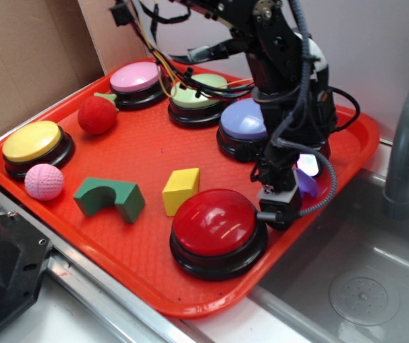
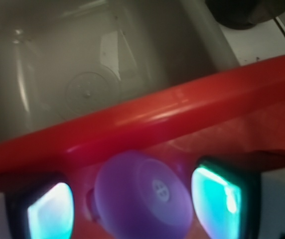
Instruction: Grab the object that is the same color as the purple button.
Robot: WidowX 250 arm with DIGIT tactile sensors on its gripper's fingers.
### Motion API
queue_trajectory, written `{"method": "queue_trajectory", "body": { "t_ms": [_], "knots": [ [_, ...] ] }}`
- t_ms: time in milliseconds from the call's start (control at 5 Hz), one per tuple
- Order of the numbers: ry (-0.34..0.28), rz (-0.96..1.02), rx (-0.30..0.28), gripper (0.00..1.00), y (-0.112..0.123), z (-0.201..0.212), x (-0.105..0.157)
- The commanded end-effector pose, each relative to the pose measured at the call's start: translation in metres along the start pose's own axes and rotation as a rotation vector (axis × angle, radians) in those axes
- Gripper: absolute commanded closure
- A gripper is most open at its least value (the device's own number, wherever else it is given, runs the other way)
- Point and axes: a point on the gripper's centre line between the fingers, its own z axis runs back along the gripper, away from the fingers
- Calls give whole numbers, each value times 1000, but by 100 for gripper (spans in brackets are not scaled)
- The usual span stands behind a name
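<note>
A red tray [image 1: 140, 161] is shown from outside, with a black robot arm reaching down over its right side, next to a metal sink [image 1: 376, 279]. The step in hand is judged to be the final approach for the grasp: the gripper [image 1: 290, 187] is lowered near the tray's right rim, and the object [image 1: 306, 184], a small purple piece, is seen just at the right of the fingers.

Going left to right from the gripper's position: well off to the left lie a yellow button [image 1: 33, 143], a pink ball [image 1: 44, 181] and a green arch block [image 1: 109, 198]; nearer on the left a yellow block [image 1: 181, 191] is placed; just below and to the left, almost under the gripper, sits the big red button [image 1: 217, 223]; directly behind the gripper the purple button [image 1: 243, 120] is partly hidden by the arm.

In the wrist view, the jaws are held apart. A lit fingertip pad [image 2: 50, 213] is seen at the left, the object [image 2: 142, 194] sits between the pads, and the other pad stands at the right. A narrow gap is visible on each side, so no contact is shown and nothing is held. The tray rim [image 2: 147, 119] runs just beyond the object, with the sink past it.

The next move is judged to call for closing the jaws squarely on the rounded piece, then lifting straight up, clear of the rim.
</note>
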Motion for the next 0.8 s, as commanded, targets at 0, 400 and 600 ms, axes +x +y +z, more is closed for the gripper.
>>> {"method": "queue_trajectory", "body": {
  "t_ms": [0, 400, 600],
  "knots": [
    [-30, 41, 37, 100, -5, 13, 17],
    [-40, 344, 143, 100, 2, 76, 10],
    [43, 552, 266, 100, 8, 107, -1]
  ]
}}
